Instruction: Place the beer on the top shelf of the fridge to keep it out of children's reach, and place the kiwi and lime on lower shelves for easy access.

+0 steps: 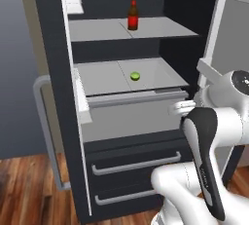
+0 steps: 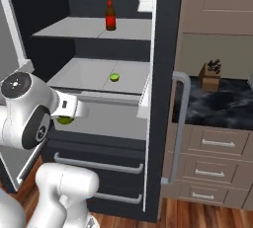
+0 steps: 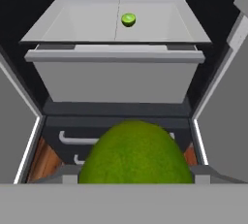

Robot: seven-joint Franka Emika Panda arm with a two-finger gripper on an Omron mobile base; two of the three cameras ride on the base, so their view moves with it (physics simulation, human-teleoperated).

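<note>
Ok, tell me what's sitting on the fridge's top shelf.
On the top shelf stands the beer, upright near the centre seam. Nothing else shows on it, though its far left end is covered by the fridge's door edge.

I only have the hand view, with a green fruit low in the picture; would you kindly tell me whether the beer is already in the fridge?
Observer: Yes, the beer stands upright on the top shelf, by its centre seam.
Operator: Thank you. How high is the hand against the shelves?
Observer: In the right base view the gripper, shut on the lime, is level with the drawer front, below the shelf that carries the kiwi.
</note>
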